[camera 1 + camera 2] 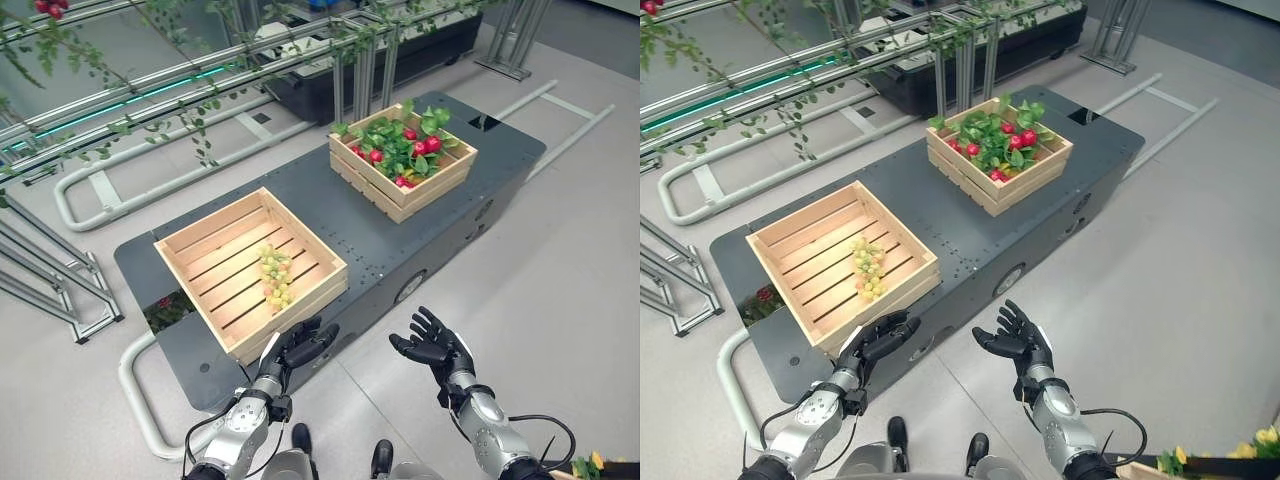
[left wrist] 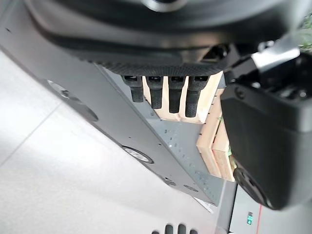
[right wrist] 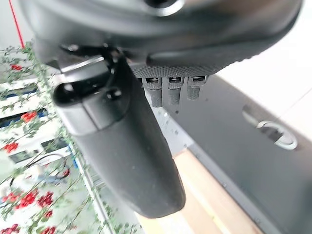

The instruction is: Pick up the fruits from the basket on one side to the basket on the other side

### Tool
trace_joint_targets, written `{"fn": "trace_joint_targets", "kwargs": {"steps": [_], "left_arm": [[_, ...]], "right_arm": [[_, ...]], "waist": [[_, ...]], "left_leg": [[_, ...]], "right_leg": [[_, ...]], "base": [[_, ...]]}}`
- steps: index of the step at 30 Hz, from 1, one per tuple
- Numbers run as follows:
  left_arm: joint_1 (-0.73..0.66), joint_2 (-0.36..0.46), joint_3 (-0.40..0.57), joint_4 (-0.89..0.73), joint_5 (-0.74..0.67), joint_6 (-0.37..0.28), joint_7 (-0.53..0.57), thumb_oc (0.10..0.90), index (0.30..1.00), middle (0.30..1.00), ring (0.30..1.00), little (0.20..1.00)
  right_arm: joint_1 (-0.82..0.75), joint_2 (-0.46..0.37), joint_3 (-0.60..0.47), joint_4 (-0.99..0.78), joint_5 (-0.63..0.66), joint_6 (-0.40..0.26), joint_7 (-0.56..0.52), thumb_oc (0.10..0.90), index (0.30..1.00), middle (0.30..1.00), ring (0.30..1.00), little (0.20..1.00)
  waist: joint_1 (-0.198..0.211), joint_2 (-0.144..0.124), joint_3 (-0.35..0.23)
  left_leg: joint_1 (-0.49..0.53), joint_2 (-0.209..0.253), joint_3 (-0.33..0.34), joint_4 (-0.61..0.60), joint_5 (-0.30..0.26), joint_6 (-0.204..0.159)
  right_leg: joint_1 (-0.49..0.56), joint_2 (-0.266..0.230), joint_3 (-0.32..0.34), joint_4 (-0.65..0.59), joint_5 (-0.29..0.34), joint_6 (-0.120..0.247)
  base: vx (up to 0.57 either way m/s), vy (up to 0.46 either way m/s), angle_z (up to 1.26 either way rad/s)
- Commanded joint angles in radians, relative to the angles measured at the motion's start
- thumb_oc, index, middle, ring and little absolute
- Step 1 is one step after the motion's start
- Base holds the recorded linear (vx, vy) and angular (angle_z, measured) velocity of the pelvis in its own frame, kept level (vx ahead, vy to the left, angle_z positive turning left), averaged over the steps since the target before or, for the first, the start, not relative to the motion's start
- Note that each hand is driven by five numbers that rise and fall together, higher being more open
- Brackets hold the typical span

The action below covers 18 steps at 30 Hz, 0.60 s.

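I am looking down at a long dark grey platform (image 1: 400,235) that is lying across the pale floor (image 1: 560,270), with a metal frame of rails (image 1: 150,90) and trailing green vines (image 1: 130,125) running behind it. Two wooden slatted baskets are sitting on the platform, well apart. The near basket (image 1: 250,268) is standing at the platform's left end, and a bunch of pale green grapes (image 1: 276,275) is lying inside it toward its right wall. The far basket (image 1: 403,160) is sitting at the other end, and it is holding red fruits (image 1: 428,146) among green leaves (image 1: 395,150). My left hand (image 1: 300,347) is hovering just before the near basket's front corner with its fingers (image 2: 168,95) loosely relaxed and holding nothing. My right hand (image 1: 432,347) is hanging over the floor beside the platform's front edge, palm facing inward, fingers spread wide and carrying nothing.
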<state>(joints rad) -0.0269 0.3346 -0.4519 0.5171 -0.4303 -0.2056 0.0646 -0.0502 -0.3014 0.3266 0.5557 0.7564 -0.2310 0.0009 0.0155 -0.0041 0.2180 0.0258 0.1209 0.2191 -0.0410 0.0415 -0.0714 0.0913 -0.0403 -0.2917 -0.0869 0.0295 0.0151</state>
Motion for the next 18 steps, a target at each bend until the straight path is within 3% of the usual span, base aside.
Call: {"fn": "trace_joint_targets", "kwargs": {"steps": [1, 7, 13, 15, 16, 18], "left_arm": [[-0.07, 0.022, 0.022, -0.072, 0.013, -0.091, 0.027, 0.8, 0.9, 0.9, 0.9, 0.9], [-0.044, 0.027, 0.028, -0.092, 0.041, -0.087, 0.043, 0.8, 0.9, 0.9, 0.9, 0.9], [-0.018, 0.048, 0.022, -0.13, 0.13, -0.102, 0.048, 0.8, 0.9, 0.9, 0.9, 0.9], [-0.02, 0.063, 0.02, -0.138, 0.17, -0.108, 0.049, 0.8, 0.9, 0.9, 0.9, 0.9], [-0.022, 0.082, 0.017, -0.153, 0.186, -0.115, 0.046, 0.8, 0.9, 0.9, 0.9, 0.9], [-0.023, 0.108, 0.008, -0.177, 0.203, -0.139, 0.021, 0.8, 0.9, 0.9, 0.9, 0.9]], "right_arm": [[-0.022, 0.012, -0.016, -0.112, 0.028, -0.117, 0.046, 0.8, 0.9, 0.9, 0.9, 0.9], [-0.003, 0.035, -0.008, -0.144, 0.02, -0.108, 0.028, 0.8, 0.9, 0.9, 0.9, 0.9], [0.02, 0.053, 0.004, -0.188, 0.01, -0.134, 0.0, 0.8, 0.9, 0.9, 0.9, 0.9], [0.018, 0.057, 0.005, -0.193, 0.012, -0.14, -0.012, 0.8, 0.9, 0.9, 0.9, 0.9], [0.02, 0.06, 0.006, -0.2, 0.009, -0.143, -0.02, 0.8, 0.9, 0.9, 0.9, 0.9], [0.029, 0.056, 0.01, -0.216, 0.006, -0.152, -0.025, 0.8, 0.9, 0.9, 0.9, 0.9]], "waist": [[-0.007, -0.004, -0.045], [0.002, -0.005, -0.062], [0.019, -0.007, -0.062], [0.022, -0.004, -0.056], [0.026, -0.001, -0.05], [0.028, 0.0, -0.021]], "left_leg": [[0.015, -0.034, -0.014, 0.003, -0.039, 0.029], [0.036, -0.045, -0.036, -0.029, -0.044, 0.037], [0.041, -0.064, -0.061, -0.046, -0.062, 0.058], [0.045, -0.071, -0.061, -0.046, -0.067, 0.071], [0.044, -0.081, -0.058, -0.046, -0.069, 0.088], [0.053, -0.115, -0.061, -0.043, -0.077, 0.115]], "right_leg": [[0.005, -0.069, -0.001, 0.046, -0.064, 0.027], [0.02, -0.066, 0.001, 0.033, -0.07, 0.032], [0.022, -0.091, -0.023, 0.058, -0.075, 0.061], [0.011, -0.106, -0.021, 0.11, -0.093, 0.07], [-0.008, -0.126, -0.019, 0.191, -0.104, 0.077], [-0.092, -0.191, 0.003, 0.427, -0.067, 0.1]], "base": [[0.09, 0.055, -0.07], [0.13, 0.089, 0.17], [0.1, 0.143, 0.13], [0.1, 0.185, 0.03], [0.1, 0.248, -0.02], [0.11, 0.248, -0.08]]}}
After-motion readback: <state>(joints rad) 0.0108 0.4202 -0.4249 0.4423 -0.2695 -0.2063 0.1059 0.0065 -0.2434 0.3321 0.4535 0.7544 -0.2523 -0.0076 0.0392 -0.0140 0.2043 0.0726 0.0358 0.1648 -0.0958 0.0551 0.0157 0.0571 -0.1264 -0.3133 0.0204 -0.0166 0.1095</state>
